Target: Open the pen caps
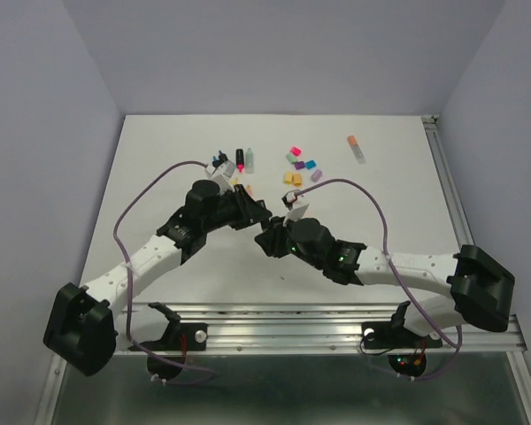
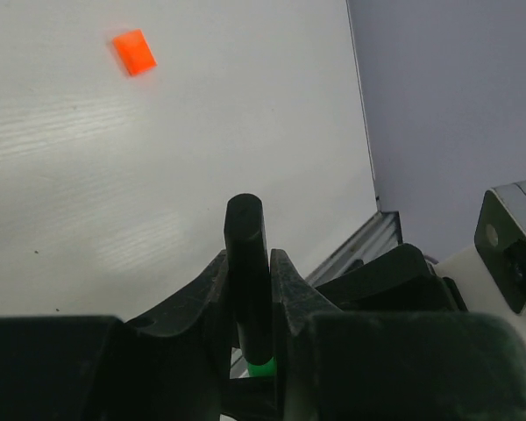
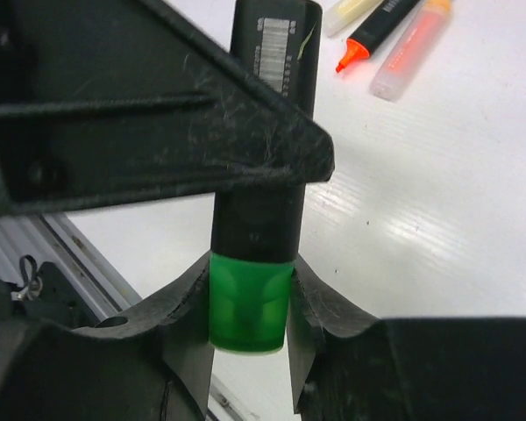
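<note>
A black-barrelled pen [image 2: 245,263] is held above the table between both arms. My left gripper [image 2: 248,281] is shut on its barrel [image 3: 267,53], near the middle of the table [image 1: 258,215]. The pen's green cap [image 3: 250,303] is still seated on the barrel end. My right gripper [image 3: 250,307] is shut on that cap, one finger on each side, facing the left gripper [image 1: 267,237]. In the left wrist view only a sliver of the green cap [image 2: 262,367] shows below the barrel.
Several loose caps [image 1: 299,165] lie at the back centre, with an orange cap [image 2: 134,52] apart from them. Uncapped pens [image 1: 240,159] lie at the back left and a pastel pen [image 1: 357,149] at the back right. A metal rail [image 1: 336,319] runs along the near edge.
</note>
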Tool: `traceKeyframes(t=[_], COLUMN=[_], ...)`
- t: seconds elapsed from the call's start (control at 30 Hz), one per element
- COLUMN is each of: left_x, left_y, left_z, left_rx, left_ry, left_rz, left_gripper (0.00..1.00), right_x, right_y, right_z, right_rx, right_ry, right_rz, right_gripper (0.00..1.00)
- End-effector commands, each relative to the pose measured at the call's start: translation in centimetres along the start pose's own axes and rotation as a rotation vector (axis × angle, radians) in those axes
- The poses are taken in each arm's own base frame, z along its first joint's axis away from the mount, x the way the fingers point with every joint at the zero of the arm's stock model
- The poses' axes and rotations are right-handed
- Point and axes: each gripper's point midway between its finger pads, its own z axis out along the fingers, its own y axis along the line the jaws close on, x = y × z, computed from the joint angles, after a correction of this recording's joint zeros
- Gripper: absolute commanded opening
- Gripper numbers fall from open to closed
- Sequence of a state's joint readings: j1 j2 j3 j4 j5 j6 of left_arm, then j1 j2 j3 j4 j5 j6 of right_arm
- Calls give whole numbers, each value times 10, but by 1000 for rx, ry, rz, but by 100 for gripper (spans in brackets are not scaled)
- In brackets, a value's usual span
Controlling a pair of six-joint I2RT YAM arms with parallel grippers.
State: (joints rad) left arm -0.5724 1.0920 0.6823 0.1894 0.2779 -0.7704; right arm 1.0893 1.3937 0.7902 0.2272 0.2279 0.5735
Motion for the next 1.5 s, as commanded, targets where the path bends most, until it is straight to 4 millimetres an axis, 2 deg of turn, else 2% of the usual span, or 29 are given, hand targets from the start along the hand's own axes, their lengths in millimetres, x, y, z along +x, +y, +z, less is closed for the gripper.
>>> traceKeyframes(t=[0.0, 0.03, 0.07, 0.2, 0.3, 0.47, 0.53, 0.57, 0.6, 0.63, 0.67, 0.7, 0.73, 0.77, 0.8, 0.83, 0.87, 0.97, 1.0, 1.03, 1.07, 1.13, 1.3, 1.47], left_x=[-152, -166, -172, -193, -195, -175, -155, -147, -128, -114, -102, -79, -77, -61, -53, -46, -42, -31, -31, -31, -24, -16, -16, -17], left_y=[49, 51, 52, 56, 58, 58, 51, 46, 32, 24, 16, 2, -11, -10, -23, -23, -25, -41, -45, -56, -61, -74, -92, -100], left_z=[1, 7, 9, 12, 11, 9, 8, 7, 6, 2, -1, -8, -13, -16, -23, -25, -28, -38, -40, -48, -49, -56, -69, -80], left_rx=[-192, -190, -180, -198, -198, -153, -69, -25, 79, 162, 237, 367, 439, 480, 554, 568, 584, 642, 649, 683, 693, 727, 755, 769], left_ry=[-435, -427, -415, -432, -429, -382, -334, -312, -240, -227, -196, -140, -132, -92, -70, -57, -53, -57, -74, -106, -101, -106, -156, -189], left_rz=[95, 88, 84, 92, 97, 112, 158, 183, 232, 278, 310, 340, 363, 355, 358, 350, 347, 333, 327, 350, 316, 315, 292, 272], left_gripper=[0, 0, 0, 0, 0, 0, 0, 0, 0, 0, 0, 0, 0, 0, 0, 0, 0, 0, 0, 0, 0, 0, 0, 0], right_x=[96, 115, 117, 107, 95, 75, 67, 57, 51, 45, 42, 35, 26, 26, 17, 16, 13, -4, -17, -20, -28, -40, -60, -76], right_y=[71, 71, 74, 69, 64, 44, 36, 35, 35, 33, 30, 33, 31, 38, 32, 37, 38, 47, 52, 54, 63, 64, 84, 86], right_z=[-70, -80, -86, -95, -91, -82, -80, -80, -80, -79, -78, -79, -77, -79, -75, -76, -76, -78, -78, -77, -78, -72, -73, -71], right_rx=[-338, -335, -356, -347, -299, -158, -111, -95, -95, -89, -86, -130, -129, -187, -197, -240, -259, -344, -373, -393, -438, -449, -553, -539], right_ry=[319, 353, 355, 307, 260, 172, 145, 109, 92, 72, 58, 46, 20, 46, 35, 52, 48, -4, -52, -65, -88, -112, -171, -230], right_rz=[25, 41, 51, 52, 45, 47, 45, 48, 41, 35, 36, 35, 41, 39, 42, 39, 31, -17, -18, -26, -31, -15, 4, -15], right_gripper=[1, 1, 1, 1, 1, 1, 1, 1, 2, 7, 26, 50, 50, 69, 79, 91, 98, 100, 100, 100, 100, 100, 100, 100])
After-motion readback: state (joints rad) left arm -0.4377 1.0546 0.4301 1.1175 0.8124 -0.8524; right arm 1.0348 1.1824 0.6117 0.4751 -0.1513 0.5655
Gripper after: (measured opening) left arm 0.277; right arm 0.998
